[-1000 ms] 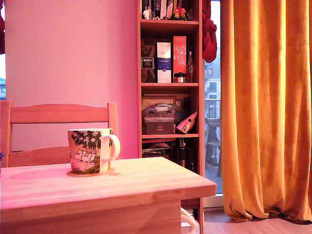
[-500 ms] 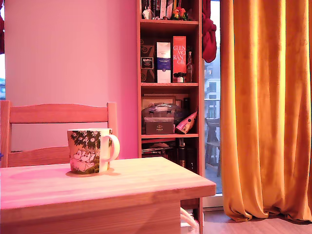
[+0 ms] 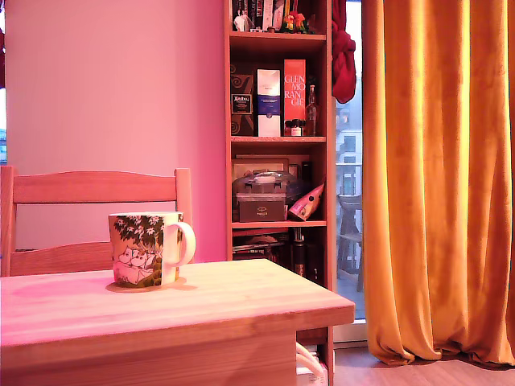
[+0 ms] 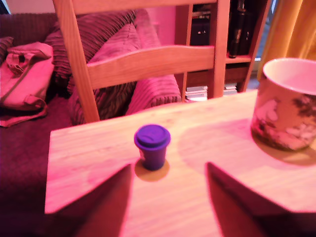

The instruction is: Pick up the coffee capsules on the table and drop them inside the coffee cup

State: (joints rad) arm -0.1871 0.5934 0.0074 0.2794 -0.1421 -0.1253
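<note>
A small purple coffee capsule (image 4: 152, 146) with a wider flat rim stands upright on the light wooden table (image 4: 98, 148). My gripper (image 4: 169, 170) is open just short of it; its two dark fingers spread wider than the capsule and nothing is between them. The white coffee cup (image 4: 289, 103) with dark foliage print stands on the table to one side, apart from the capsule, its mouth open and pale inside. In the exterior view the cup (image 3: 145, 249) sits on the table (image 3: 241, 310) with its handle toward that view's right. Capsule and gripper do not show there.
A wooden chair (image 3: 96, 186) with a slatted back (image 4: 148, 61) stands right behind the table's far edge. Behind it are striped cushions (image 4: 113, 44) and a pink bag (image 4: 24, 79). A bookshelf (image 3: 278, 121) and an orange curtain (image 3: 438, 177) fill the exterior view's right.
The whole exterior picture has drifted a few pixels to its left. The cup keeps its place on the table, and no arm enters that view.
</note>
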